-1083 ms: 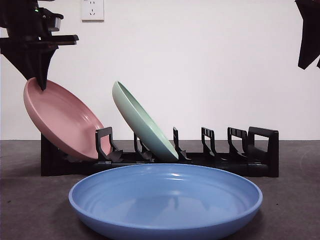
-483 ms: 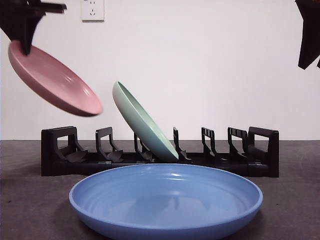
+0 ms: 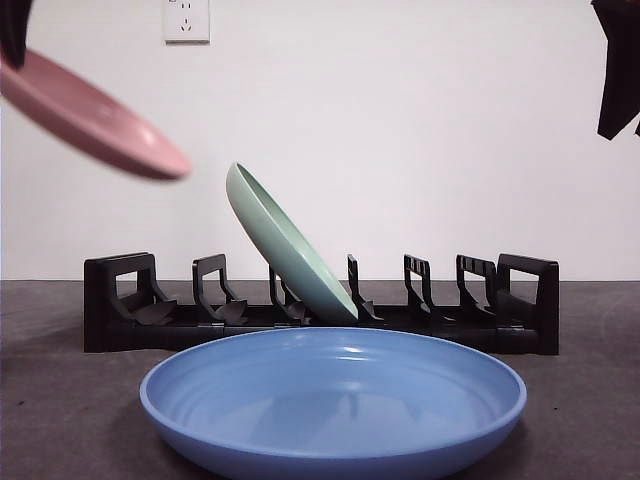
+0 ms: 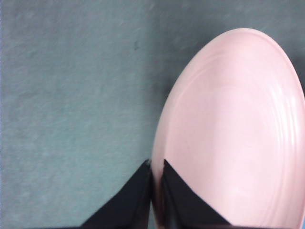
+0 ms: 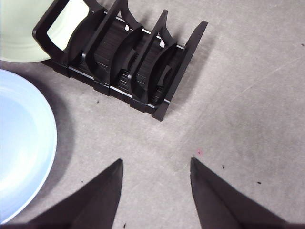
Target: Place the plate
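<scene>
Your left gripper (image 4: 156, 191) pinching pink plate (image 3: 90, 115) rim, plate tilted, lower edge toward green plate (image 3: 285, 245), higher than before, clear of rack (image 3: 320, 305), right gripper (image 5: 155, 191) spread.

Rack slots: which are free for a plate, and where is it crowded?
On the black rack, the slots on either side of the leaning green plate show nothing in them. The blue plate crowds the table in front. The left gripper holds the pink plate clear, high above the rack's end.

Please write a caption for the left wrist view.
Left gripper shut on the rim of the round pink plate, held above the grey table.
</scene>
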